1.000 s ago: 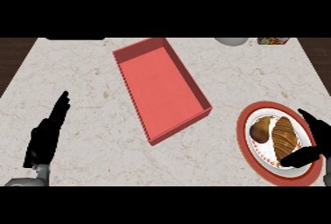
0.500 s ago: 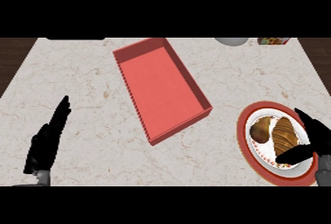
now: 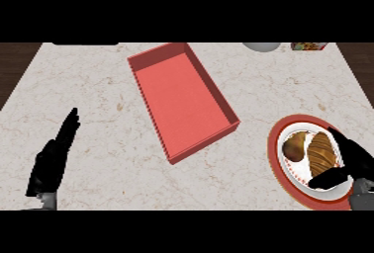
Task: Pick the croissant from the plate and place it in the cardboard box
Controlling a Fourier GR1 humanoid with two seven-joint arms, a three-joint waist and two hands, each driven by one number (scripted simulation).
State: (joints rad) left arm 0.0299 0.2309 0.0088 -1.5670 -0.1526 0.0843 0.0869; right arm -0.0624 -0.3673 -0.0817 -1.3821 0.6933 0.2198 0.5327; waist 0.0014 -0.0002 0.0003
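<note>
A brown croissant (image 3: 312, 153) lies on a white plate with a red rim (image 3: 277, 146) at the counter's right. My right hand (image 3: 353, 164) sits over the plate's right side, fingers along the croissant's far edge and thumb at its near end, not closed round it. A shallow red box (image 3: 184, 96) lies tilted in the middle of the counter, its inside bare. My left hand (image 3: 53, 158) rests open at the lower left, fingers straight and pointing up.
The marble counter (image 3: 95, 89) ends at dark wood on the left and right edges. A grey round object (image 3: 260, 46) and a small colourful item (image 3: 307, 46) sit at the far edge, upper right.
My right hand has shifted slightly left over the plate, closer round the croissant. The left hand has sunk a little lower and stays open.
</note>
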